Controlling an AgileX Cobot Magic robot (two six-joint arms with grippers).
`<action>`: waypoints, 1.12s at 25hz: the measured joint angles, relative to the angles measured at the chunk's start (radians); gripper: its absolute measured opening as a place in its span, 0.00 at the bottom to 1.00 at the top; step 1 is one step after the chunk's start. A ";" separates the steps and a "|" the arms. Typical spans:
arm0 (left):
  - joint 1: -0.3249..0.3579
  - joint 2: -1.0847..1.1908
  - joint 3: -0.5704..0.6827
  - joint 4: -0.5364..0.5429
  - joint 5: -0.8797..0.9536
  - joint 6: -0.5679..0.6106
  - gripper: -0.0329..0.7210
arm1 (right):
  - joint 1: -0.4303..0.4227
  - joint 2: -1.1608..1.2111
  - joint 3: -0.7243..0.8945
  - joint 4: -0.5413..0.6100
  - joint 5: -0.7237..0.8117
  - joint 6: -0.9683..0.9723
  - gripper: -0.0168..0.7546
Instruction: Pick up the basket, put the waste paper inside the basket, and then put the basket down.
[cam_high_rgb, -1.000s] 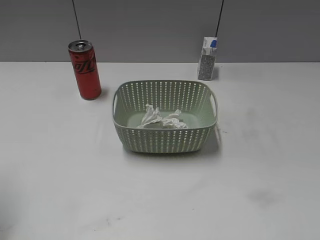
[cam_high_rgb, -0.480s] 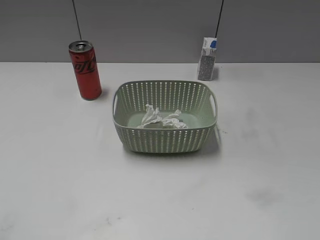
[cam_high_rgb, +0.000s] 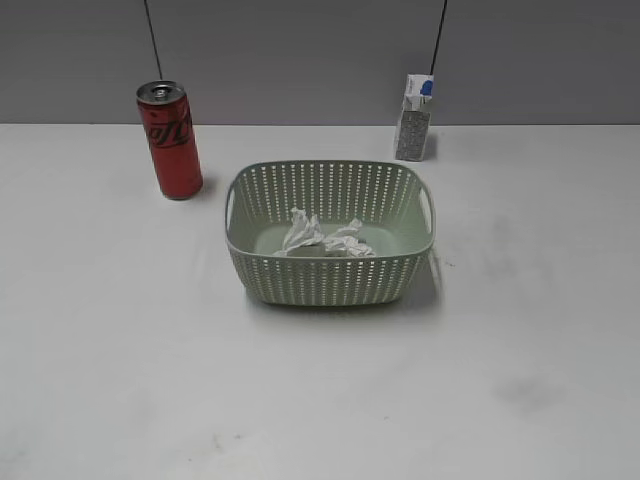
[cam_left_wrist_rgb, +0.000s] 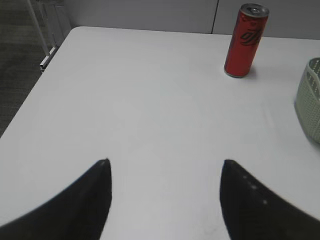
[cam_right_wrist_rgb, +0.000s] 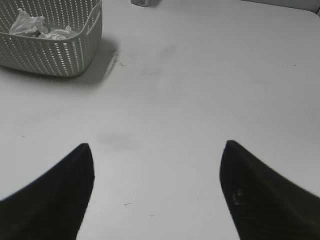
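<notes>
Nearest the cameras, both grippers hang over bare white table (cam_high_rgb: 120, 380) with their jaws spread wide and nothing between them: the left gripper (cam_left_wrist_rgb: 165, 167) toward the near left, the right gripper (cam_right_wrist_rgb: 157, 150) toward the near right, each well apart from the basket. Neither shows in the exterior view.

Farther in, at mid-table, the pale sage-green slotted plastic basket (cam_high_rgb: 330, 275) sits flat on the surface, mouth up. Its long axis runs left to right, with a cut-out handle at each short end. The crumpled white tissue wads of waste paper (cam_high_rgb: 322, 238) lie inside on its floor.

Judging by this, the paper is in and the basket is set down, so the task looks finished; all that seems left is keeping the arms clear.

Beyond stand a red drink can (cam_high_rgb: 170, 140) at far left and a small white-and-grey carton with a blue top (cam_high_rgb: 416, 118) at far right.
</notes>
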 joint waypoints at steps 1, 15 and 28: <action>0.000 0.000 0.000 0.000 0.000 0.000 0.71 | 0.000 0.000 0.000 0.000 0.000 0.000 0.79; 0.002 0.001 0.000 0.002 -0.005 0.000 0.68 | -0.009 -0.036 0.000 0.020 0.000 0.000 0.79; 0.002 0.002 0.000 0.002 -0.006 0.000 0.68 | -0.059 -0.036 0.000 0.033 -0.001 0.000 0.79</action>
